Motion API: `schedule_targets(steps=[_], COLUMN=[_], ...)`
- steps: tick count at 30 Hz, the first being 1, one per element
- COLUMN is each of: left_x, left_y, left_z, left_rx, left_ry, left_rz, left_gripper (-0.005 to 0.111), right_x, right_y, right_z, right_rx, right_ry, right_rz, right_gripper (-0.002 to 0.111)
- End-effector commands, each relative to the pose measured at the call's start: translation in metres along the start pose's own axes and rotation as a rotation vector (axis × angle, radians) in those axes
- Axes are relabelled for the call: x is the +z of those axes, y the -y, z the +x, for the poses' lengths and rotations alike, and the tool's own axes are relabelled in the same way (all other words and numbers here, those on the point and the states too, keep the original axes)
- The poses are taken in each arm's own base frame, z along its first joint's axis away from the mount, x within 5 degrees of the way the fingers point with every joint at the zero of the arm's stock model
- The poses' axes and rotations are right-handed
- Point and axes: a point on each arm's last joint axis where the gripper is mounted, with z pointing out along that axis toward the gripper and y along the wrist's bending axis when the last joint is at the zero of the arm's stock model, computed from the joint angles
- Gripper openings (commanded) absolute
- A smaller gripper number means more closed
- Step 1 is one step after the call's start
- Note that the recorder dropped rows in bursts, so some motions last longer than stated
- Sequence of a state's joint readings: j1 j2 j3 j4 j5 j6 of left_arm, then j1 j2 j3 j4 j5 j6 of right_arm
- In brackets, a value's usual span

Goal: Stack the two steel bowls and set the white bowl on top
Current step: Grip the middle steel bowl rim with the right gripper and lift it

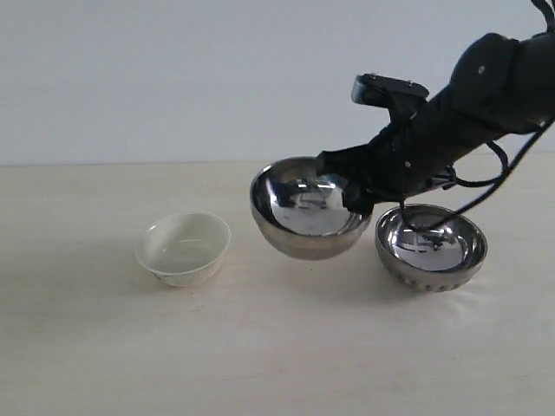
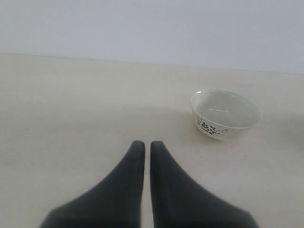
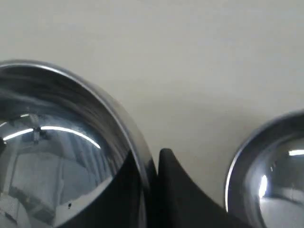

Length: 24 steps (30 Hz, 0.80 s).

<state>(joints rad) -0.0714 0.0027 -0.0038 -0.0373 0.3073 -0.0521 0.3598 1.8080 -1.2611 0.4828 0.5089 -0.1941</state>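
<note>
My right gripper (image 1: 351, 198) is shut on the rim of the smooth steel bowl (image 1: 305, 212), holding it tilted above the table at the centre. In the right wrist view one finger is inside this smooth bowl (image 3: 57, 142) and the other outside, with the gripper (image 3: 148, 164) pinching the rim. The ribbed steel bowl (image 1: 431, 247) rests on the table just right of it, also seen as the ribbed bowl (image 3: 268, 175). The white bowl (image 1: 183, 249) stands upright to the left; in the left wrist view the white bowl (image 2: 225, 114) shows a dark floral mark. My left gripper (image 2: 147, 146) hangs shut and empty, short of it.
The pale tabletop (image 1: 277, 355) stretches wide in front of the bowls and ends at a plain light wall (image 1: 173, 78). The black right arm (image 1: 468, 104) reaches in from the upper right, with a cable looping above the ribbed bowl.
</note>
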Motion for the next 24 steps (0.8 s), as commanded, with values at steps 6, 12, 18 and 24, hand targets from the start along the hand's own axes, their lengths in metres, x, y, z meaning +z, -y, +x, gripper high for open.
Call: schedule_targets(steps=[6, 12, 18, 24], left_x=[0.000, 0.000, 0.000, 0.000], left_y=[0.000, 0.000, 0.000, 0.000], left_z=[0.001, 0.001, 0.001, 0.001], left_rx=[-0.003, -0.003, -0.003, 0.000], left_ry=[-0.001, -0.001, -0.001, -0.001], left_rz=[-0.003, -0.003, -0.003, -0.003], left_gripper=[0.004, 0.004, 0.004, 0.004], right_x=[0.001, 0.018, 0.040, 0.063], right_y=[-0.021, -0.028, -0.019, -0.010], right_z=[0.045, 0.055, 0.063, 0.071], right_rx=[-0.051, -0.039, -0.039, -0.043], right_ry=[-0.003, -0.047, -0.074, -0.094], right_rz=[-0.010, -0.021, 0.008, 0.039], right_gripper=[0.000, 0.000, 0.000, 0.000])
